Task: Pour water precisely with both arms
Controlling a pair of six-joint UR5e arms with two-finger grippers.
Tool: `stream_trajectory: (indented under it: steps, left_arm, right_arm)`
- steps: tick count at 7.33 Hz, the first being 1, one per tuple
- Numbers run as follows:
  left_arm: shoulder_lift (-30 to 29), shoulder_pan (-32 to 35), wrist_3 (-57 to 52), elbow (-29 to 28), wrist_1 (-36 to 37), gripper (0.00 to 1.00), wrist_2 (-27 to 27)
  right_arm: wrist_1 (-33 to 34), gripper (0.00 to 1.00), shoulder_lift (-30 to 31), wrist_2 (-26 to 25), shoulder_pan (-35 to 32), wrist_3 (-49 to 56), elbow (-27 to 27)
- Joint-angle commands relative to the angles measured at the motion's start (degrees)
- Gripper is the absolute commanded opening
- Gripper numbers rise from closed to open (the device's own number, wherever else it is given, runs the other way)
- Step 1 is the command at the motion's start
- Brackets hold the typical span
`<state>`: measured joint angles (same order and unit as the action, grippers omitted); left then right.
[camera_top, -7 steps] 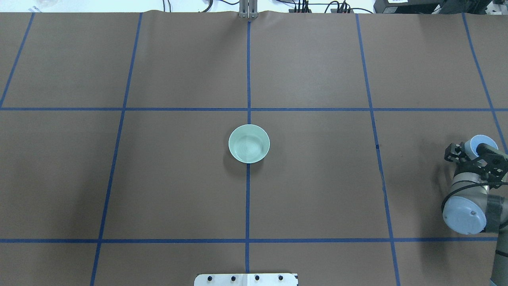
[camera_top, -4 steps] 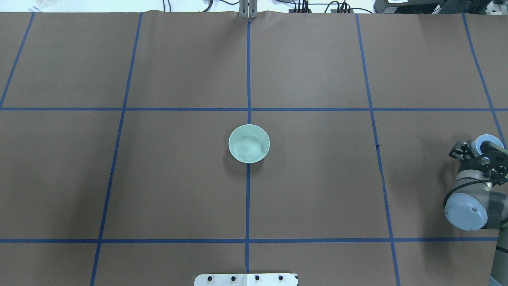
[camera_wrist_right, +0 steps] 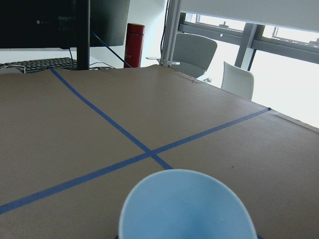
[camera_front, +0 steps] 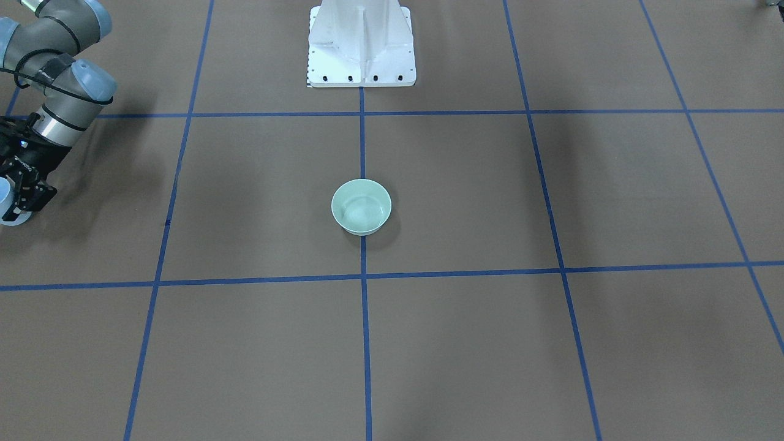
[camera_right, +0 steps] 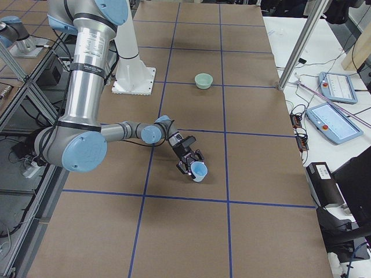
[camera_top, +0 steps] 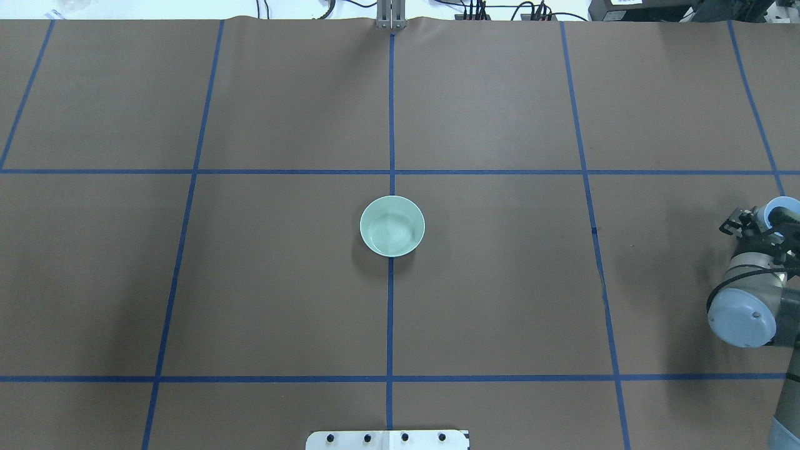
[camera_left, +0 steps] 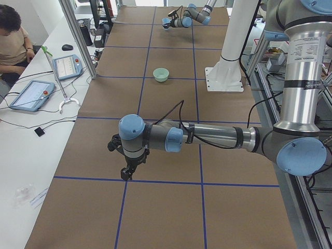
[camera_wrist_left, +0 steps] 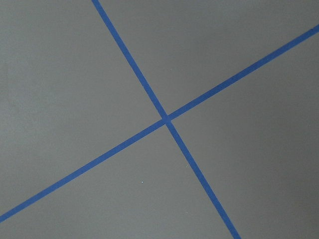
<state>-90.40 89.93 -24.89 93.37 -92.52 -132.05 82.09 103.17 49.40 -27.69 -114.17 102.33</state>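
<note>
A light-blue cup [camera_top: 783, 208] is held upright just above the table near its right edge, with my right gripper [camera_top: 767, 226] shut on it. The same cup [camera_wrist_right: 184, 206] fills the bottom of the right wrist view and sits at the near arm's tip [camera_right: 199, 170] in the exterior right view. A pale green bowl [camera_top: 392, 225] stands at the table's centre, far from both arms. My left gripper [camera_left: 126, 171] appears only in the exterior left view, pointing down at the table, and it is open. The water is too faint to make out.
Blue tape lines [camera_wrist_left: 166, 119] divide the brown table cover into squares. The white pedestal base [camera_front: 361, 43] stands at the robot's side of the table. A person [camera_left: 13, 39] sits at a side desk with tablets [camera_left: 32, 94] beyond the table's long edge.
My right gripper has pushed the blue cup further right and slightly away from the robot, toward the table's edge. The bowl has not moved.
</note>
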Motion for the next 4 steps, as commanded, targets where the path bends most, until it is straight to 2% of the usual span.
stream_trajectory:
  steps: [1, 3, 4]
  left_arm:
    - [2.2, 0.5, 10.5, 0.6, -0.2, 1.00, -0.2]
    - [2.3, 2.0, 19.5, 0.7, -0.3, 1.00, -0.2]
    - [2.4, 2.0, 19.5, 0.7, -0.4, 1.00, -0.2]
  right_arm:
    - [-9.2, 0.00, -1.0, 0.3, -3.6, 12.2, 0.2]
    - [-25.3, 0.00, -1.1, 0.3, -5.5, 28.2, 0.2]
    - [-32.1, 0.00, -1.2, 0.3, -5.8, 35.4, 0.2]
